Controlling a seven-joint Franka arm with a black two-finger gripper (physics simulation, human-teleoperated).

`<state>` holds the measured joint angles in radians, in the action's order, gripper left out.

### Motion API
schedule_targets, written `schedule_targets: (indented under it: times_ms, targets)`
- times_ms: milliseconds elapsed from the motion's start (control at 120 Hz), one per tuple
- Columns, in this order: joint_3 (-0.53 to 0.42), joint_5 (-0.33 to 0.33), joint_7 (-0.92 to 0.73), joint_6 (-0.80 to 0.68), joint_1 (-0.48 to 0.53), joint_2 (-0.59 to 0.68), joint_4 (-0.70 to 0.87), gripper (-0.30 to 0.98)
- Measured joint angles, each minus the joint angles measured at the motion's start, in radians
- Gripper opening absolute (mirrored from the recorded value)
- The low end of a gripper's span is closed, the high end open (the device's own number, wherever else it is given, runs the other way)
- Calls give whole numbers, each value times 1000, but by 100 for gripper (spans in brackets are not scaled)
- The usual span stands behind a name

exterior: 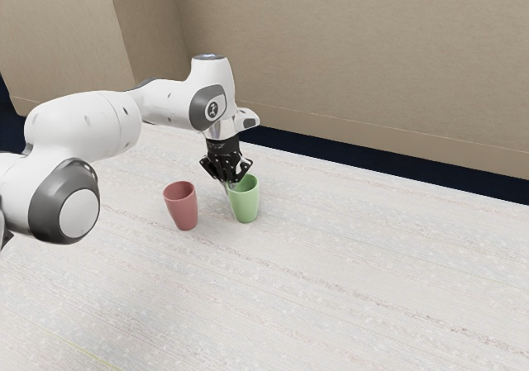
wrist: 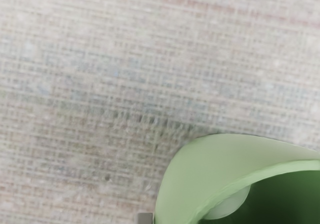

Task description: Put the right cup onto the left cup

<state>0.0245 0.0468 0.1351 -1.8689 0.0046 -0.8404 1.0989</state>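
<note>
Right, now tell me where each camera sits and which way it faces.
Exterior view: beside the arm, looking down across the table toward the wall; arm and claw show.
Wrist view: at the arm's end, facing down at the table and the green cup; a small gray piece, likely the claw's, shows at the lower edge.
Shared: green cup and table.
</note>
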Motion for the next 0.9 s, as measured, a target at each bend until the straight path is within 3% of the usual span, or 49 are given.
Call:
schedule_targets:
  times_ms: [375, 900]
  targets:
    - [-2, -8, 3, 18, -7, 99, 26, -9]
    - [4, -17, 8, 43, 2, 419, 283, -10]
